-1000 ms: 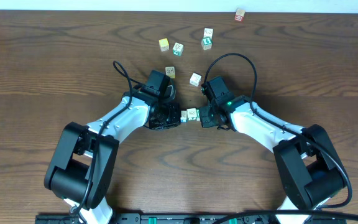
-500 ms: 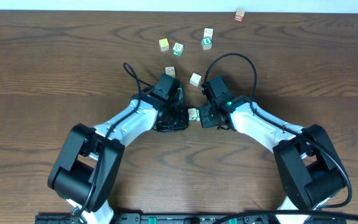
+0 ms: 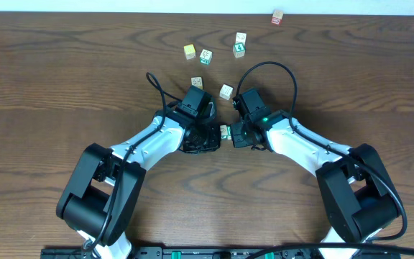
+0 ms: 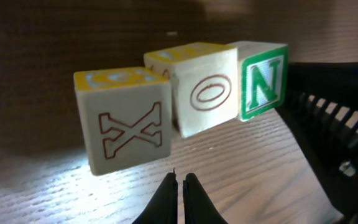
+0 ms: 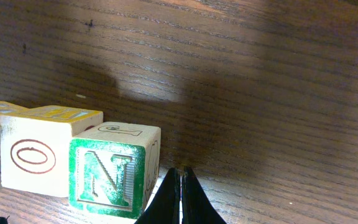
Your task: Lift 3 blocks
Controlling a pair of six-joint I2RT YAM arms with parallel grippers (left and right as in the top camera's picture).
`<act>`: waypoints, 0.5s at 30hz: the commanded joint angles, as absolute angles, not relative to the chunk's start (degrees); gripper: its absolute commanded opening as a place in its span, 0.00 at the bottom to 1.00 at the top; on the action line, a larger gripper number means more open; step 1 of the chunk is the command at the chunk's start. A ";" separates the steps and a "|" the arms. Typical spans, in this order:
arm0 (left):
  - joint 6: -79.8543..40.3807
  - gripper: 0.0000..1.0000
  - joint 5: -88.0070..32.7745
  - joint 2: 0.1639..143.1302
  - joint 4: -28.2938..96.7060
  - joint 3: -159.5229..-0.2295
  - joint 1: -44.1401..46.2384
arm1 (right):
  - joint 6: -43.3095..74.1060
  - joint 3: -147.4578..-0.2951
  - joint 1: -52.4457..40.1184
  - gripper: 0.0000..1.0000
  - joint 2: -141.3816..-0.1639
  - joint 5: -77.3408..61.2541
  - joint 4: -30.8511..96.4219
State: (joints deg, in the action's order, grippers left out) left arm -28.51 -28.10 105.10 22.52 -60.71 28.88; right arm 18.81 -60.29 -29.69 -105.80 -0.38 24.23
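- Brown wooden table [image 3: 63,72], viewed from above; two white-and-black arms reaching in toward its middle, loose blocks [image 3: 205,56] scattered near the far edge.
- Black left pincer [image 4: 178,186], fingers pressed together on nothing, tips just short of the row; black right pincer [image 5: 180,183], likewise together and empty, just beside the N end.
- Row of three blocks [image 3: 223,131] between the pincers, side by side and touching, near the table's middle.
- Step, by judgement: pushing the row together endwise before lifting. Next, probably even inward pressure and a level joint rise, lest the middle block slip.
- Lettering: X block [image 4: 126,127] and O block [image 4: 205,96] in brown outline, N block [image 4: 263,78] in bold green; no brand seen.

Robotics lab, two cabled arms [image 3: 153,137], wood-grain table [image 3: 49,65]
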 commanded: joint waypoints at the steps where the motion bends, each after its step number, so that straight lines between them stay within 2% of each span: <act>1: -29.06 0.07 -26.41 103.98 24.16 -60.86 28.58 | 18.41 -60.20 -29.19 0.01 -106.50 0.14 24.25; 4: -29.87 0.07 -22.85 103.98 26.48 -60.86 28.58 | 18.41 -60.20 -29.19 0.01 -106.50 0.14 24.25; 15: -29.91 0.07 -22.87 103.98 22.72 -60.86 28.58 | 18.41 -60.20 -29.19 0.01 -106.50 0.14 24.27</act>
